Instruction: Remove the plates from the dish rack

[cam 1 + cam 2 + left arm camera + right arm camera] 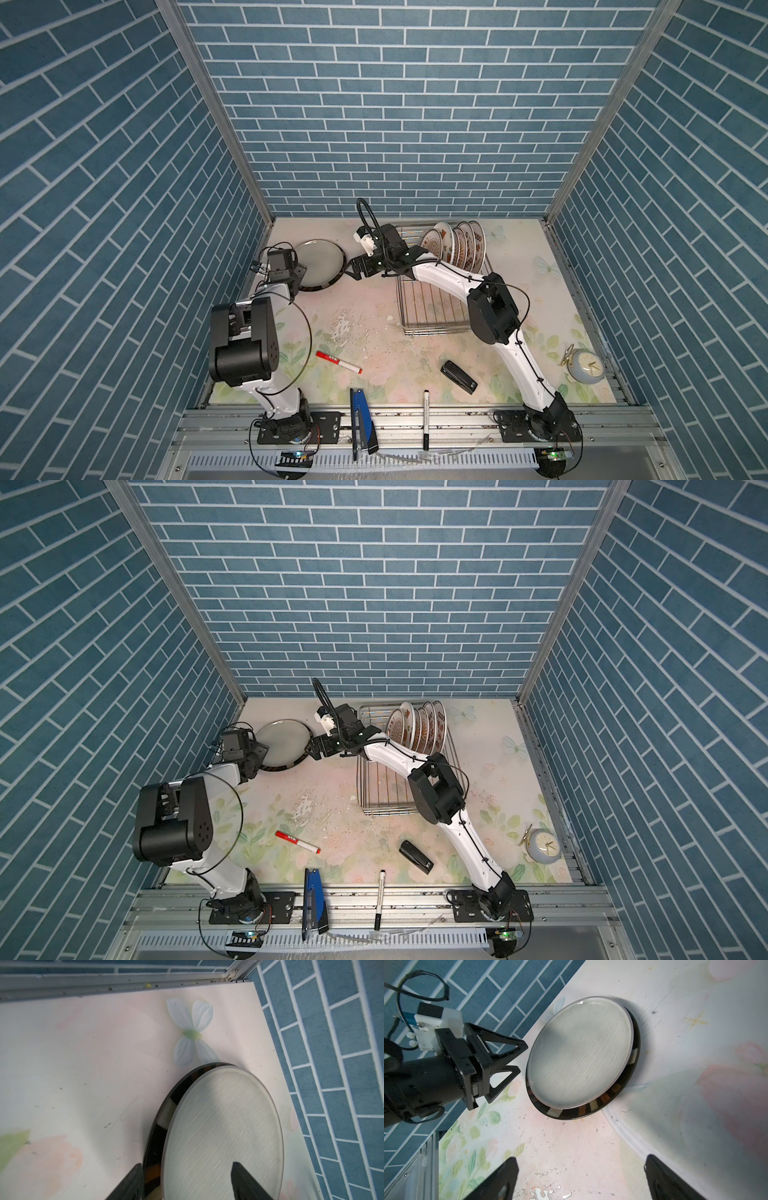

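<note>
We see a round white plate stacked on a dark-rimmed one, both face up, at the far left of the floral table. To its right sits the silver wire dish rack, with patterned white plates standing in its far end. A round pale-blue clock lies near right.

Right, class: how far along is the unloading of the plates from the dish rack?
Done: two stacked plates lie face up on the table, out of the dish rack. In hand: nothing is gripped; the left pincer stands open at those plates' edge, the right pincer open and empty beside it. Left: about five plates upright in the rack.
</note>
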Controlling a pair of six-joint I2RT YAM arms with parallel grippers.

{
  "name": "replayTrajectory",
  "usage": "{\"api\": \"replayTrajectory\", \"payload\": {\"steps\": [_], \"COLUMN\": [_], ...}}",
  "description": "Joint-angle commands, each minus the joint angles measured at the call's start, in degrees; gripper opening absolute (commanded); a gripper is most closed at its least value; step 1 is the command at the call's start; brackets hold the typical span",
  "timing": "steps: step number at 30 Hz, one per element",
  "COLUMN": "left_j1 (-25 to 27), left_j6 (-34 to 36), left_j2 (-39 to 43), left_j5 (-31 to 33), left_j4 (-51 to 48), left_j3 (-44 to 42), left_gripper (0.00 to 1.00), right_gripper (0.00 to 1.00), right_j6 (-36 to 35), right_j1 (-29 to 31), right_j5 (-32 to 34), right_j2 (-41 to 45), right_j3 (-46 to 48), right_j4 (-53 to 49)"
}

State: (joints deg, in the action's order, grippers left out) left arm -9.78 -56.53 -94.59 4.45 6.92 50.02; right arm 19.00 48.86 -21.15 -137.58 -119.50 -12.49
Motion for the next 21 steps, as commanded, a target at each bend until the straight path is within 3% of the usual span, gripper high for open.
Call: {"api": "replayTrajectory", "payload": {"steps": [1,4,6,12,17,21], "left_j1": [0.2,0.9,2.5,4.9,13.3,17.2], "left_j6": [1.4,2.6,4.1,9.1,15.2,18.4], "left_j2": [3.2,6.4,9.5,17.6,24.7,30.2], "left_j5": [2.8,5.3,8.7,1.2,5.0,-0.6], "left_j4": [-2.6,-3.4,-4.3,1.4,-2.6,0.0], "left_j3": [-1.3,-2.7,-3.8,-8.8,-8.2,-9.8], "left_gripper": [0.72,0.84,0.99,1.00,1.00,1.00], "right_gripper": [0.96,0.99,0.99,0.99,0.99,0.99], "right_j6": [-2.6,-4.8,-6.1,-9.1,-10.0,-11.8], "right_j1": [0.5,0.5,0.5,0.6,0.6,0.4], "right_j5": [1.8,3.2,5.9,14.4,22.7,31.4], "right_j2": [4.0,6.0,8.3,20.2,30.6,37.3], "right_j3": [1.0,1.5,3.3,15.0,26.2,31.2], "right_j4": [-1.1,-3.5,-4.1,-1.2,2.1,0.5]}}
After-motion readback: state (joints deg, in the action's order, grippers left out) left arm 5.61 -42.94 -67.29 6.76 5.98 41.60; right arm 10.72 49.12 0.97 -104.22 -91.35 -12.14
